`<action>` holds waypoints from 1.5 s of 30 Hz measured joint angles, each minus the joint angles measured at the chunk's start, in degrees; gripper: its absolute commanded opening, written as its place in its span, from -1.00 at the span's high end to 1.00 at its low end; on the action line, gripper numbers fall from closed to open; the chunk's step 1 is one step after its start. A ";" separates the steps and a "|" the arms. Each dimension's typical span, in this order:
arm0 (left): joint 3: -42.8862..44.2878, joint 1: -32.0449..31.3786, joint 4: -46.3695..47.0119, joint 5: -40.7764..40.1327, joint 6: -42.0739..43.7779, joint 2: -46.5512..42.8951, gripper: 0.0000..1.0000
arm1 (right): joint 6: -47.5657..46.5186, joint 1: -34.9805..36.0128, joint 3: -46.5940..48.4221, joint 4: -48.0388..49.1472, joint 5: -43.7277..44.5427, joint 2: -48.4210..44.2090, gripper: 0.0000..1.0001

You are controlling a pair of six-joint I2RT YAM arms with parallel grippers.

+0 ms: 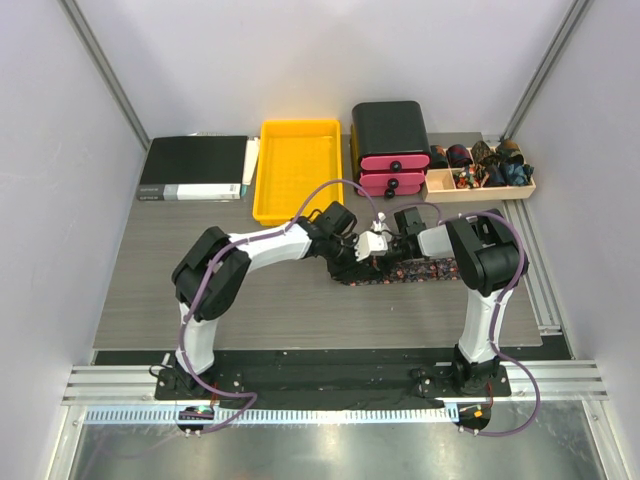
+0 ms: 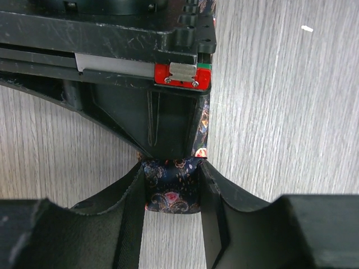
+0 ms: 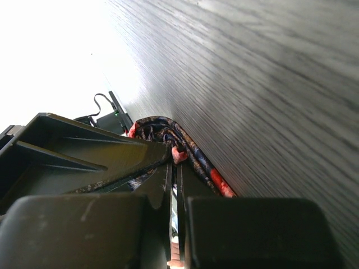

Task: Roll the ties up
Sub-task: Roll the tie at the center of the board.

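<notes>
- The tie (image 1: 420,270), dark with red and pink speckles, lies flat just right of centre in the top view on the grey table (image 1: 250,300); its left end is rolled up
- The left gripper (image 2: 171,171) is clamped on that rolled end, one finger pressed against each side of it
- The right gripper (image 3: 175,165) has its jaws together at the curl of fabric; it seems to pinch a thin edge of the tie, though the close view leaves this unsure
- Both grippers meet tip to tip over the roll
- Along the upper edge of the top view: a black binder (image 1: 195,168); a yellow tray (image 1: 262,170); a black box with pink drawers (image 1: 390,140); a wooden tray (image 1: 480,191) of small rolled fabrics (image 1: 470,165)
</notes>
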 measured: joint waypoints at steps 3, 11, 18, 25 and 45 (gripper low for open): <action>0.07 -0.35 -0.13 -1.05 -0.07 0.33 0.45 | 0.63 0.02 -0.26 0.35 0.24 -0.33 0.75; 0.92 -0.68 -1.31 -2.45 -0.28 1.20 0.53 | 0.81 -0.33 0.52 -3.13 2.19 -1.70 0.54; 1.31 -1.09 -1.51 -3.28 -0.24 1.75 0.56 | -0.79 -3.08 2.16 -9.66 2.25 -2.27 0.50; 3.26 -1.29 -3.65 -3.78 -0.11 2.69 0.57 | -5.64 -7.37 4.98 -16.41 2.16 -3.34 0.47; 8.13 -1.84 -11.10 -6.84 3.04 4.68 0.52 | 7.76 -2.27 -3.98 3.37 1.42 -6.16 0.26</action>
